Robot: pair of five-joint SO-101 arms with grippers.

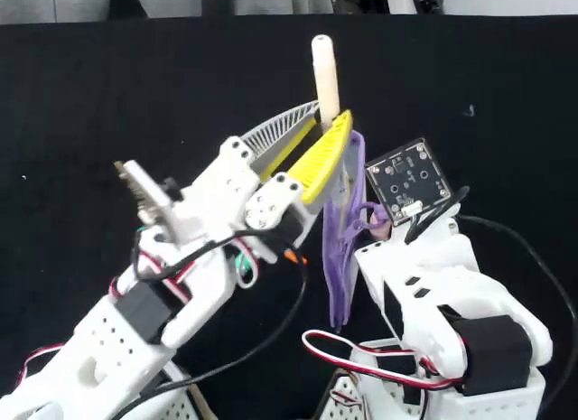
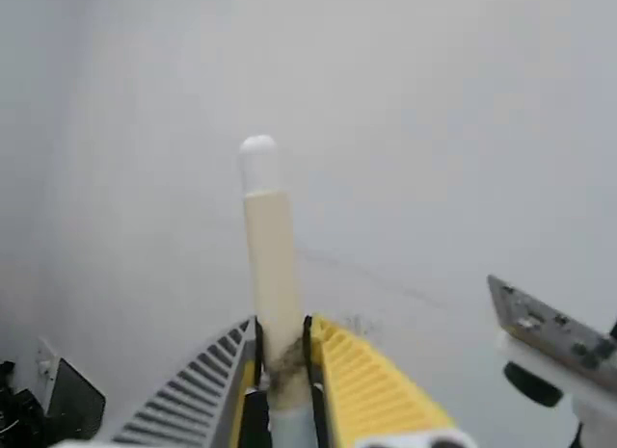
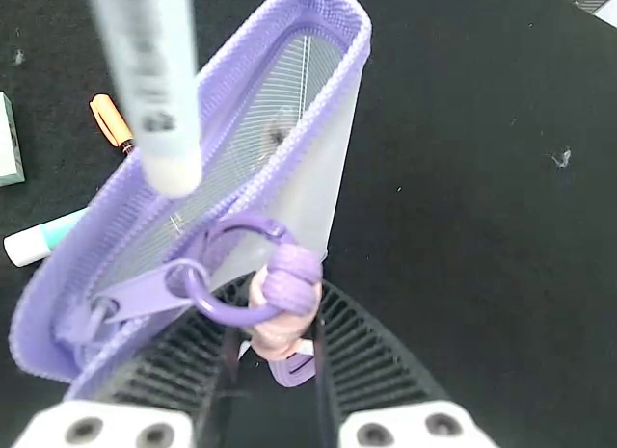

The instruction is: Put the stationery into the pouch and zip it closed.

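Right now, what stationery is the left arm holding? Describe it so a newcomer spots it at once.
Over the black table, the left gripper, with yellow and grey jaws, clamps a cream cylindrical marker beside the purple mesh pouch, its rounded white cap sticking out past the jaws. Unlike the orange pen and the white stick with a teal end lying on the table, it is held aloft.

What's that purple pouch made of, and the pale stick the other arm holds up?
The pouch looks like translucent plastic mesh, a fine grid showing in its pale panel, edged with woven purple fabric tape; it hangs limp, so probably soft. The pale stick looks like smooth matte plastic: cream barrel, whiter rounded cap. Pen or glue stick, I can't tell.
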